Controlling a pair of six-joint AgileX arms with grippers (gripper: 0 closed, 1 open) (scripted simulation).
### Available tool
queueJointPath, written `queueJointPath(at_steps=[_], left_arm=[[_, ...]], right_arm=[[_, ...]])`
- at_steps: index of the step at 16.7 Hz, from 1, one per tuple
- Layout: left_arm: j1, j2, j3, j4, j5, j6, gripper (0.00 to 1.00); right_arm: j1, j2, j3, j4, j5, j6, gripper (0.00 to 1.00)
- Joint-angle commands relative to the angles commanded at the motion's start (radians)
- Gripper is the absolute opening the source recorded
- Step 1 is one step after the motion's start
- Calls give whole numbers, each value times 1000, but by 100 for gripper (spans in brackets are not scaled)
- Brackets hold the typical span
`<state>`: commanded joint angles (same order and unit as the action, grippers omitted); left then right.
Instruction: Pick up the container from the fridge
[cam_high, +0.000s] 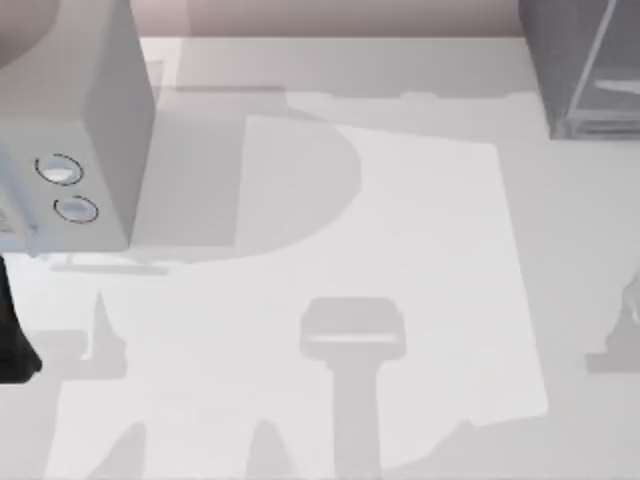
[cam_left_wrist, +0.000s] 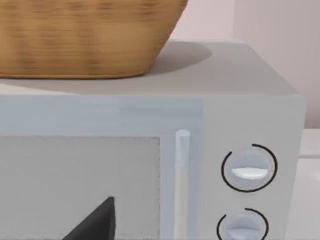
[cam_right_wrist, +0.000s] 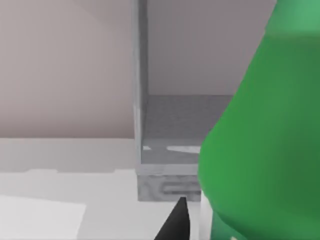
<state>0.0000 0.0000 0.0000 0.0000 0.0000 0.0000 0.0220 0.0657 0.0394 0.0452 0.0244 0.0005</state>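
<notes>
The container (cam_right_wrist: 265, 140) is a bright green bottle that looms close in the right wrist view, in front of the fridge's (cam_right_wrist: 141, 100) light frame edge and grey floor. My right gripper (cam_right_wrist: 210, 222) is shut on the container. One black fingertip (cam_right_wrist: 176, 222) stands against the bottle's side and the other is hidden behind it. In the top view the fridge (cam_high: 580, 70) stands at the table's far right corner. My left gripper (cam_left_wrist: 95, 222) hangs parked in front of the microwave's door, and part of that arm (cam_high: 10, 335) shows at the table's left edge.
A light grey microwave (cam_high: 90, 130) with two round dials (cam_left_wrist: 249, 168) stands at the far left, with a wicker basket (cam_left_wrist: 85, 35) on top of it. The white table (cam_high: 400, 280) stretches between microwave and fridge, crossed by grey shadows.
</notes>
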Motion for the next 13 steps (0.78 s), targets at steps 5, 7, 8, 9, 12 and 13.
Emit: queueJointPath(at_steps=[5, 7, 8, 9, 12, 13], left_arm=[[0, 0, 0, 0, 0, 0, 100], [0, 0, 0, 0, 0, 0, 100], [0, 0, 0, 0, 0, 0, 100], [0, 0, 0, 0, 0, 0, 100], [0, 0, 0, 0, 0, 0, 100], [0, 0, 0, 0, 0, 0, 100]], right_arm=[[108, 310, 163, 190, 115, -3, 0], [166, 501, 247, 290, 177, -3, 0], [197, 607, 291, 342, 210, -2, 0], [229, 718, 335, 394, 244, -1, 0], [327, 1062, 467, 551, 345, 3, 0], [360, 1173, 510, 603, 379, 5, 0]])
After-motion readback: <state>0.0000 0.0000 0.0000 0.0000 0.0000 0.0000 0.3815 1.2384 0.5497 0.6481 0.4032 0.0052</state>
